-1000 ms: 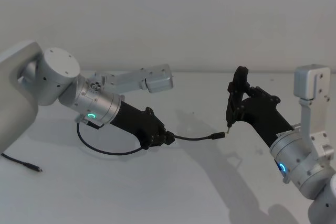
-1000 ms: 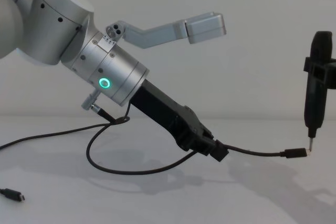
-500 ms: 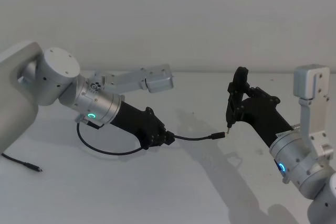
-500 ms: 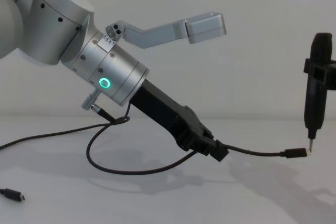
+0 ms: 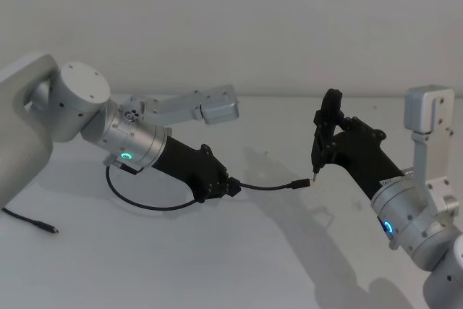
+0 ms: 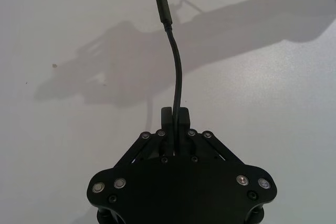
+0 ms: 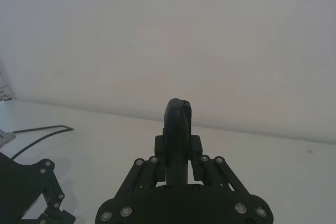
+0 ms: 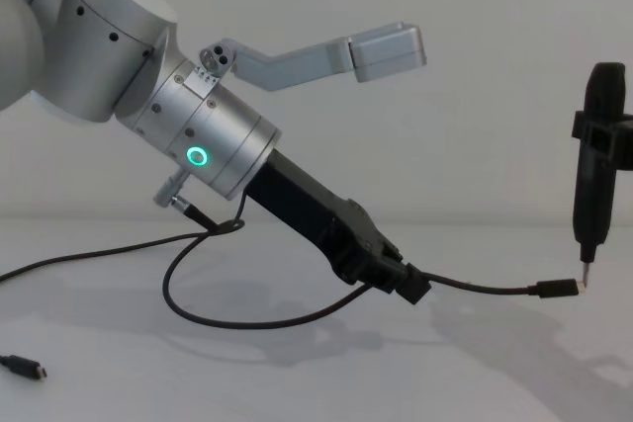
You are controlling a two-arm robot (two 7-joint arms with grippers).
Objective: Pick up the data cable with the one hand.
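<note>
My left gripper (image 5: pixel 230 187) is shut on the data cable (image 5: pixel 268 188), a thin black cord. The pinch shows plainly in the left wrist view, where the fingers (image 6: pixel 167 116) clamp the data cable (image 6: pixel 177 72). Beyond the grip, the cord juts out above the table and ends in a small black plug (image 8: pixel 556 290) with a silvery tip. Behind the grip it loops (image 8: pixel 227 321) back under the left arm. My right gripper (image 5: pixel 329 139) is shut on an upright black pen-like tool (image 8: pixel 593 175), whose point hangs right at the plug's tip.
A second thin black cord (image 5: pixel 29 222) lies on the white table (image 5: pixel 217 265) at the near left, its small plug (image 8: pixel 24 369) by the front edge. The left wrist's grey camera bracket (image 8: pixel 336 56) sticks out above the arm.
The left arm has stayed still, keeping its hold on the cable. The right arm and the pen-like tool have not moved.
</note>
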